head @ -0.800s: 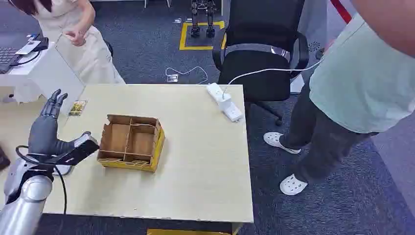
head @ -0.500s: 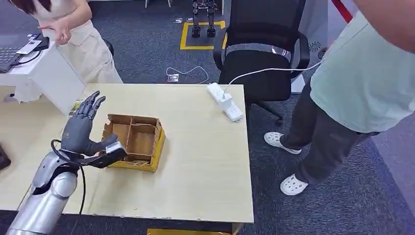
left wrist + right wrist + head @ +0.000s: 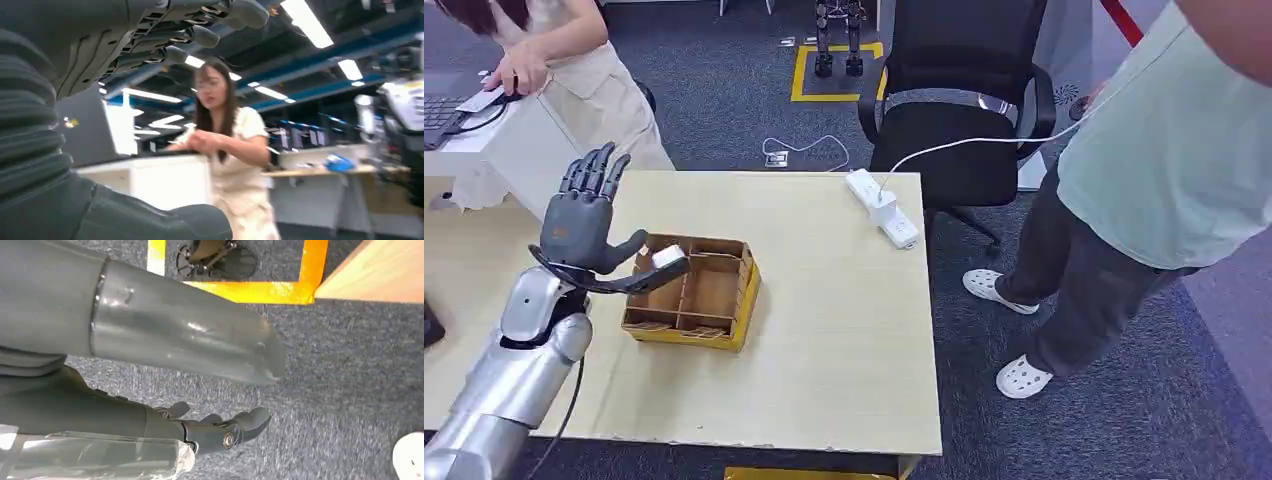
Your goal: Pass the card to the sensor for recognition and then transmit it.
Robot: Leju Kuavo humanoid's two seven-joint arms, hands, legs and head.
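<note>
1. My left robot hand point(image 3: 584, 225) is raised over the tabletop point(image 3: 824, 330), fingers up and spread. A flat dark thing sits pinched under the thumb, not the card.
2. The thing's long axis runs out toward the box point(image 3: 692, 291), with its tip over the box's far-left compartment.
3. My right robot hand point(image 3: 220, 432) hangs by the floor, fingers loosely curled, holding nothing. Left is the only one in play.
4. No sensor identifiable. My guess is the white desk point(image 3: 514, 150) further left, where a person point(image 3: 574, 70) stands.
</note>
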